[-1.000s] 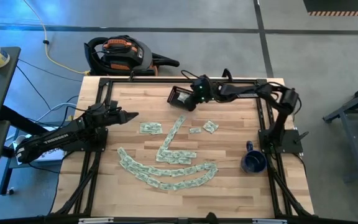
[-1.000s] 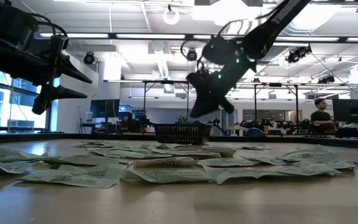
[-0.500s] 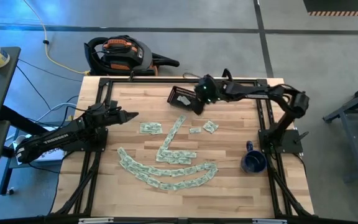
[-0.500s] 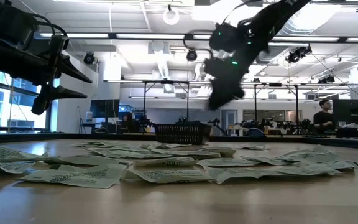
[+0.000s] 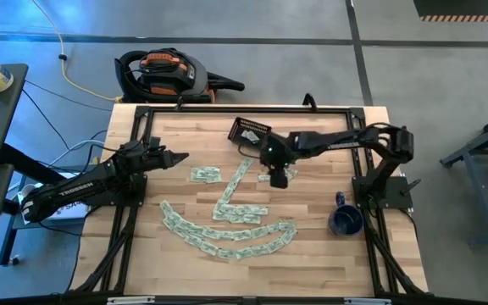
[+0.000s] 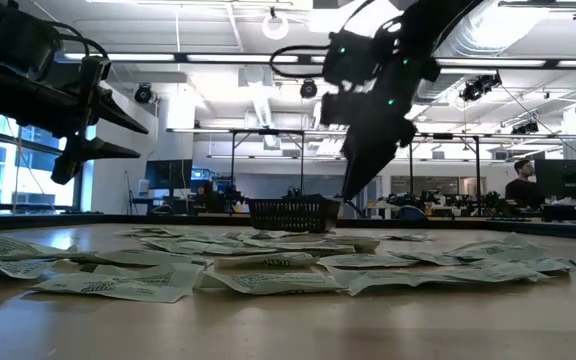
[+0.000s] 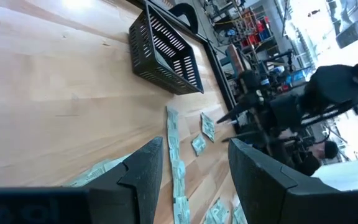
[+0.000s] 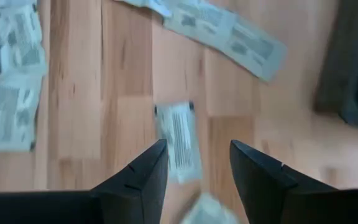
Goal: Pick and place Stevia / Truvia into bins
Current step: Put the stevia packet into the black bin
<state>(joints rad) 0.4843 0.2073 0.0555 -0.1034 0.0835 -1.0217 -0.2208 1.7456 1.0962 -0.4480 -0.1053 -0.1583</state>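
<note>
Hovering over the left edge of the worktop, the left fingers stood spread with nothing between them, pointing across the wood toward the Stevia / Truvia sachets. Ahead of those fingers, in the left wrist view, the dark basket sat on the wood near the far edge, and a thin row of sachets ran from just beside it back toward the fingers. Most sachets lay flat in a curved band and a slanted line in the middle of the worktop, apart from the basket. Farther right, the right fingers hung above a few loose sachets, spread apart and empty, with one sachet lying flat on the wood just beyond the tips and more scattered past it. Well to the right of those fingers, a dark blue mug stood near the worktop's right edge.
</note>
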